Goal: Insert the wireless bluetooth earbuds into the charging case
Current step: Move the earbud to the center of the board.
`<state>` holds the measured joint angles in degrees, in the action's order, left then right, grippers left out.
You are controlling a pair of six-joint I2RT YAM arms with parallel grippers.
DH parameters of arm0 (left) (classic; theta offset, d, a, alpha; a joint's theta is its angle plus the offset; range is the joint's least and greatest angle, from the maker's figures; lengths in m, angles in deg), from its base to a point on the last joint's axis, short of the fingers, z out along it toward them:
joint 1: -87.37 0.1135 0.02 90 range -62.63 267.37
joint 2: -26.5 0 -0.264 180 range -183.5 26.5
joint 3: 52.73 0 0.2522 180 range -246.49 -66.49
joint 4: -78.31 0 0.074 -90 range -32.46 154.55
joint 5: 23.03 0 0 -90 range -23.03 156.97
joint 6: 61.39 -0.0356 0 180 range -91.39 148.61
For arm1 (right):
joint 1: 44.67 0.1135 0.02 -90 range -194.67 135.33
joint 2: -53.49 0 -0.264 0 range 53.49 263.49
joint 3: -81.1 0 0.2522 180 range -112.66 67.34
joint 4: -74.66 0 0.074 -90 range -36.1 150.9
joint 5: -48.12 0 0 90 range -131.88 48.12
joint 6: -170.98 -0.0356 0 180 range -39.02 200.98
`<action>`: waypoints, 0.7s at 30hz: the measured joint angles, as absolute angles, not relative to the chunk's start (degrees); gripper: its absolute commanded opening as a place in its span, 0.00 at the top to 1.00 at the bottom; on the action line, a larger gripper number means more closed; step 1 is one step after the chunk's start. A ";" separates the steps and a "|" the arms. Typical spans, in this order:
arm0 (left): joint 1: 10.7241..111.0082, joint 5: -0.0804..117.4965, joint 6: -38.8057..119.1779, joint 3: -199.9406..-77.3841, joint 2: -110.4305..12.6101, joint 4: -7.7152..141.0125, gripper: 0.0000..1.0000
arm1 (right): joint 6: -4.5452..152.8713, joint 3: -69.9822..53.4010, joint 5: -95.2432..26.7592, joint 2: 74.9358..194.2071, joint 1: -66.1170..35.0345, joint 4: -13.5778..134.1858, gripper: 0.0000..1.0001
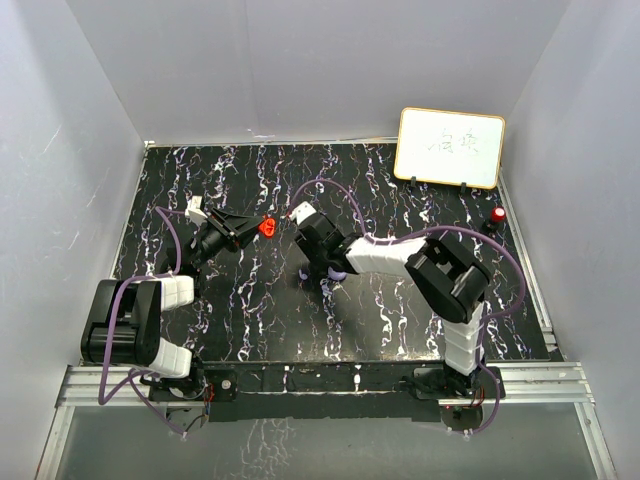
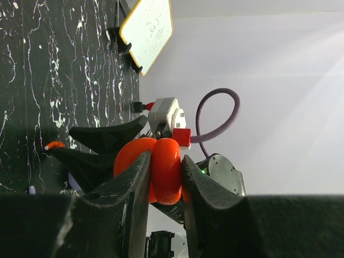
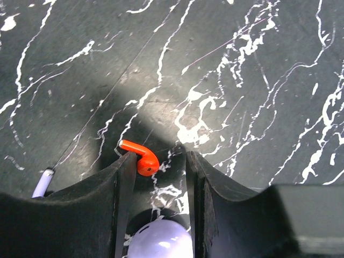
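My left gripper [image 1: 250,229] is shut on the red round charging case [image 1: 267,227] and holds it above the table. In the left wrist view the case [image 2: 166,169] shows two rounded halves side by side between the fingertips. My right gripper [image 3: 160,161] is open and low over the table. The red earbud [image 3: 141,157] lies on the table against the tip of its left finger and also shows in the left wrist view [image 2: 54,145]. A purple round case [image 3: 161,239] lies on the table beside the right gripper. The purple earbud [image 3: 43,183] lies just left of that gripper.
A small whiteboard [image 1: 449,147] stands at the back right of the black marbled table [image 1: 400,330]. A small red-topped object [image 1: 497,215] sits near the right edge. White walls close in the table on three sides.
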<state>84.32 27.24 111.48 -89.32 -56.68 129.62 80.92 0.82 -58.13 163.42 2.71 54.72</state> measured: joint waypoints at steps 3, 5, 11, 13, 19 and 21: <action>84.32 27.24 111.48 -89.32 -56.70 129.62 1.00 | 80.97 -0.18 -58.94 164.25 2.01 54.70 0.59; 84.32 27.24 111.48 -89.32 -56.70 129.62 1.00 | 80.94 -0.73 -59.23 164.67 1.50 54.68 0.59; 84.34 27.24 111.48 -89.32 -56.70 129.62 1.00 | 80.86 -2.43 -60.19 166.04 0.39 54.70 0.59; 84.38 27.20 111.48 -89.32 -56.70 129.62 1.00 | 80.86 -2.43 -60.14 166.04 0.26 54.68 0.59; 84.60 27.09 111.48 -89.32 -56.70 129.62 1.00 | 80.70 -2.39 -59.82 165.82 0.19 54.51 0.57; 84.60 27.07 111.48 -89.32 -56.70 129.60 1.00 | 80.53 -2.33 -59.40 165.50 0.13 54.38 0.56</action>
<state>84.60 27.07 111.48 -89.32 -56.70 129.60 80.53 -2.33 -59.40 165.50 0.13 54.38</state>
